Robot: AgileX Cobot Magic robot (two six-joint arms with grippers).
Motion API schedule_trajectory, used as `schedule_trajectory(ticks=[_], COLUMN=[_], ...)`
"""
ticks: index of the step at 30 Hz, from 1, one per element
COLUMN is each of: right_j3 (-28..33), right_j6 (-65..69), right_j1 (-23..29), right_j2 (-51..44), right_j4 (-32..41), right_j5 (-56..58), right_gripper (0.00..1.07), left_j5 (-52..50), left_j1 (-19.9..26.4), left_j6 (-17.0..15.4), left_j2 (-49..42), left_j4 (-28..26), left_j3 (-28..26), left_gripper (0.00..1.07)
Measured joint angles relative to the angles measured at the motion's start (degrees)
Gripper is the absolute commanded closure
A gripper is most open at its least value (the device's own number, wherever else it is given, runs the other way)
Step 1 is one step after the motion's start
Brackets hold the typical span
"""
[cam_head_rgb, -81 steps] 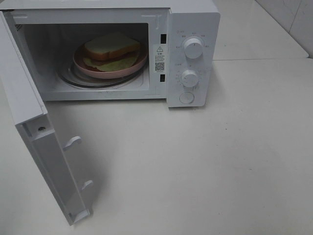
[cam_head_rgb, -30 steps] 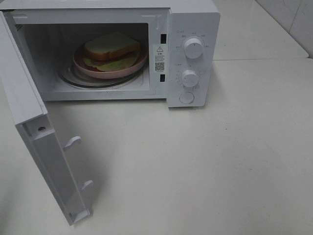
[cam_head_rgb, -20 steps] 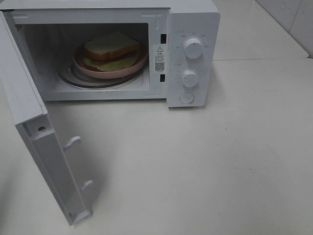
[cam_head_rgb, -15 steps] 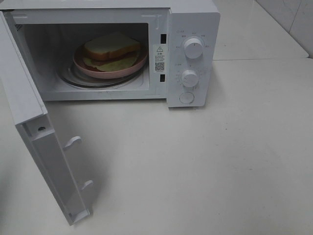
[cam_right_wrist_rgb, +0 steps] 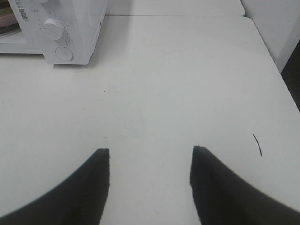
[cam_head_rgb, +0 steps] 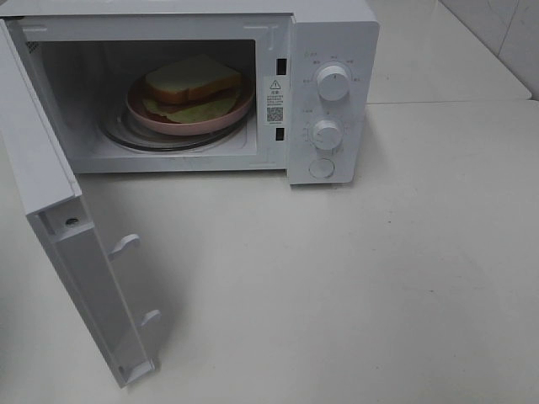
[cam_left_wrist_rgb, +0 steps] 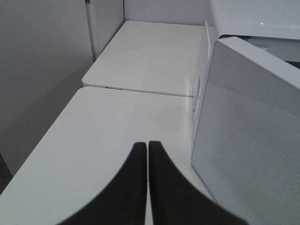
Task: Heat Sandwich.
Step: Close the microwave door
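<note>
exterior high / sandwich: the sandwich is on the pink plate. The plate is on the glass turntable, inside the microwave cavity at 11 o'clock of frame.
exterior high / door: the door is wide open with its free edge out at 8 o'clock. The latch hooks are exposed.
exterior high / controls: upper knob, lower knob and round button are stacked at 1 o'clock.
exterior high / arms: neither arm is in shot.
left wrist / pincer: the left gripper has its fingers pressed together with nothing between them, over the bare table.
left wrist / door: the door's meshed outer face is just beside the gripper. I see no contact, though the near edge is cropped, so I can't rule it out.
right wrist / pincer: the right gripper has its jaws apart and empty, over the table. The control panel is well apart from it.
step: loading looks done, so I judge closing the door to be the step in hand.
next: put the left arm's closed fingers flat on the door's outer face near the free edge. Sweep the door round toward 12 o'clock until the hooks seat. After that, a knob likely needs turning, and the right gripper is better placed for it.
</note>
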Motion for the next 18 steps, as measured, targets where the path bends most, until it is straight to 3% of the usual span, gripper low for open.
schedule_trajectory(ticks=[10, 13, 15, 16, 18], right_j3=[0.0, 0.0, 0.0, 0.0, 0.0], right_j6=[0.0, 0.0, 0.0, 0.0, 0.0], right_j1=[0.0, 0.0, 0.0, 0.0, 0.0], right_j2=[0.0, 0.0, 0.0, 0.0, 0.0], right_j4=[0.0, 0.0, 0.0, 0.0, 0.0], right_j5=[0.0, 0.0, 0.0, 0.0, 0.0], right_gripper=[0.55, 0.55, 0.55, 0.55, 0.55], left_j5=[-7.3, -11.1, -13.7, -16.6, -19.5], left_j1=[0.0, 0.0, 0.0, -0.3, -1.1], left_j6=[-1.1, -2.9, -5.8, -9.8, -13.3], left_j2=[6.8, 9.3, 11.0, 12.9, 14.9], left_j4=[5.0, 7.8, 10.7, 15.4, 19.4], left_j3=[0.5, 1.1, 1.7, 2.1, 2.2], left_gripper=[1.07, 1.07, 1.07, 1.07, 1.07])
